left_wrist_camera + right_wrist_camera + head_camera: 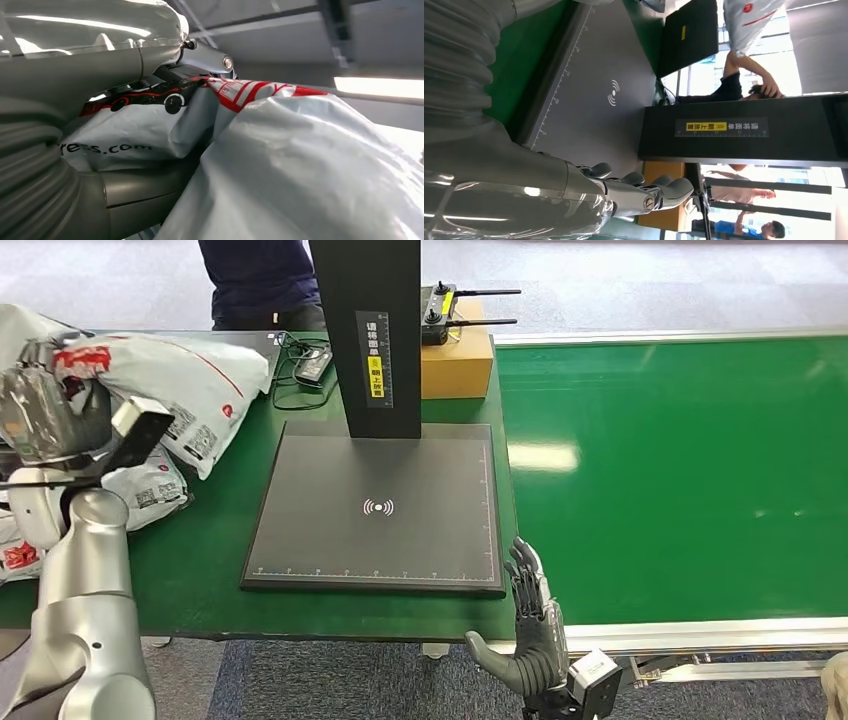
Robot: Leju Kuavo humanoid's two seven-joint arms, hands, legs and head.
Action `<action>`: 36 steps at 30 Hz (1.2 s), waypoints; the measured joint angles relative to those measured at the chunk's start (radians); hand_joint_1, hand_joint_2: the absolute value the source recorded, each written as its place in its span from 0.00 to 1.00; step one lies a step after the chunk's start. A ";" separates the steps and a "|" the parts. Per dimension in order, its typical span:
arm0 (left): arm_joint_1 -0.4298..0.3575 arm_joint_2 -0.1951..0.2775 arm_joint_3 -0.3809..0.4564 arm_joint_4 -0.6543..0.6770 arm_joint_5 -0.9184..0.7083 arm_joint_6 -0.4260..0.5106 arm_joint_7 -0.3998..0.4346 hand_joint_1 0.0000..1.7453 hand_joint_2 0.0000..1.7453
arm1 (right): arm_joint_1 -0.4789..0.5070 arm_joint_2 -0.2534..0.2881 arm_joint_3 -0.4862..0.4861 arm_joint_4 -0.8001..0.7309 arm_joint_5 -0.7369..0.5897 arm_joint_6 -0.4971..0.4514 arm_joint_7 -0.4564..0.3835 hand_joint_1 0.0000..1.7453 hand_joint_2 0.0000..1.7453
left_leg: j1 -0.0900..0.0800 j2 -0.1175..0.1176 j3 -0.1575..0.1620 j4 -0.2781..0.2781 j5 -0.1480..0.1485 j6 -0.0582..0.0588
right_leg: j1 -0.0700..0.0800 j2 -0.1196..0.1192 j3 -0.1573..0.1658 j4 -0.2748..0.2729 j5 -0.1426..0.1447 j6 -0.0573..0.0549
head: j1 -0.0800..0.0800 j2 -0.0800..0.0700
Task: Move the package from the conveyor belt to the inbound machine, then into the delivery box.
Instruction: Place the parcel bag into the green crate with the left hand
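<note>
A green table (215, 570) bears a scanner pad (378, 505) and packages (200, 390).

Two white courier packages show: one (190, 390) gripped in the left hand (45, 415), another (150, 490) lying beneath it on the table. There is one dark scanner platform (375, 505), one cardboard box (457, 365), one green conveyor belt (680, 470), and at least three people are behind.

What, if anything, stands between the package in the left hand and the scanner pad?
Nothing visible does. The left hand holds the package up at the table's left side, and the pad lies bare to its right. The black post stands at the pad's far edge, off that path.
</note>
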 joint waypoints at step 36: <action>-0.400 0.281 0.254 0.543 -0.153 -0.018 0.893 0.00 1.00 | 0.055 0.003 0.002 -0.040 0.053 -0.048 0.000 0.00 1.00 | 0.001 0.001 -0.002 0.000 0.000 0.000 | 0.001 0.001 -0.002 0.000 0.000 -0.001 | 0.000 0.000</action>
